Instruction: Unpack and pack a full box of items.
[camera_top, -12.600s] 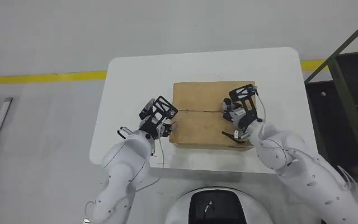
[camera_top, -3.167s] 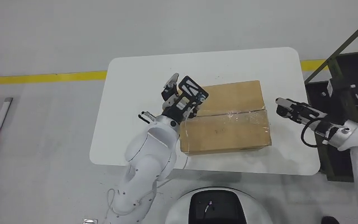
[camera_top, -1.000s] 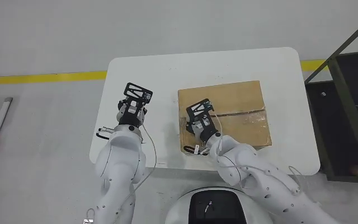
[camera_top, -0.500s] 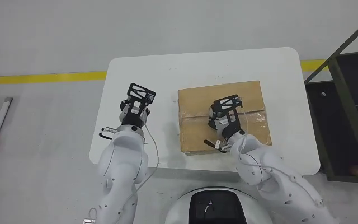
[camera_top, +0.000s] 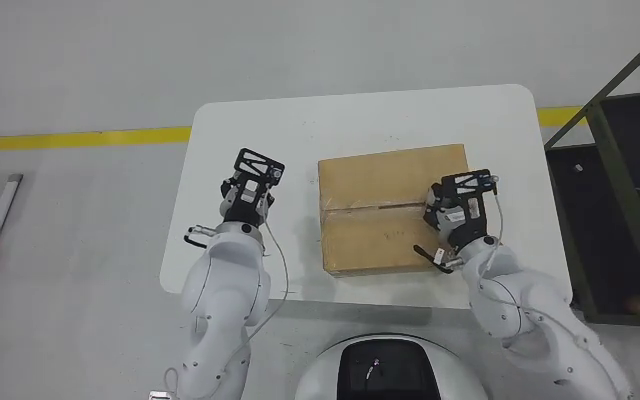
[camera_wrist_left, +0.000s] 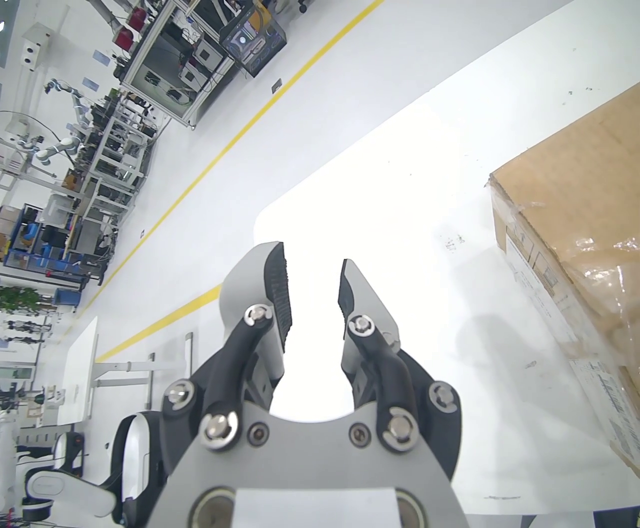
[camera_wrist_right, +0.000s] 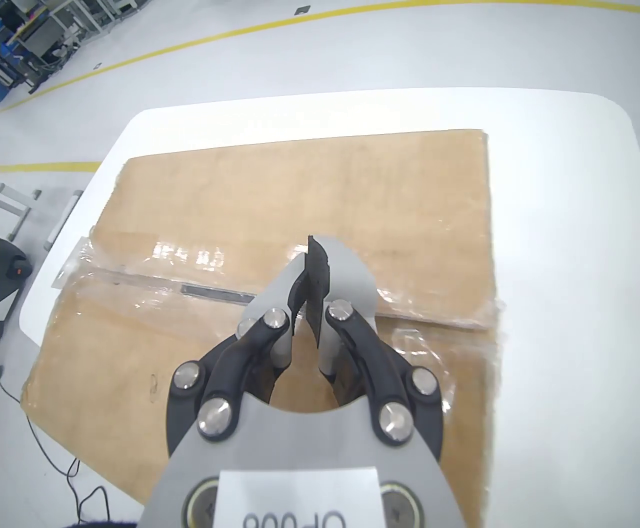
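Box (camera_top: 390, 210) beneath closed right gripper (camera_wrist_right: 315, 256)

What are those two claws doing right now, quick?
Left gripper: open, empty, over the table.
Right gripper: shut, nothing in it, above the taped box.

The left arm (camera_top: 225, 290) and right arm (camera_top: 530, 310) wear smooth, glossy white shells, with thin pale cables (camera_top: 497, 212) looping by the wrists. The left gripper (camera_wrist_left: 312, 295) and right gripper (camera_wrist_right: 316, 260) each have a grey metal plate (camera_wrist_right: 305, 450) with silver screws (camera_wrist_left: 215, 425), black links (camera_wrist_left: 235, 350), and grey fingers (camera_wrist_left: 250, 285) with ribbed black pads (camera_wrist_left: 282, 290). A white label (camera_wrist_right: 299, 485) sits on the plate.
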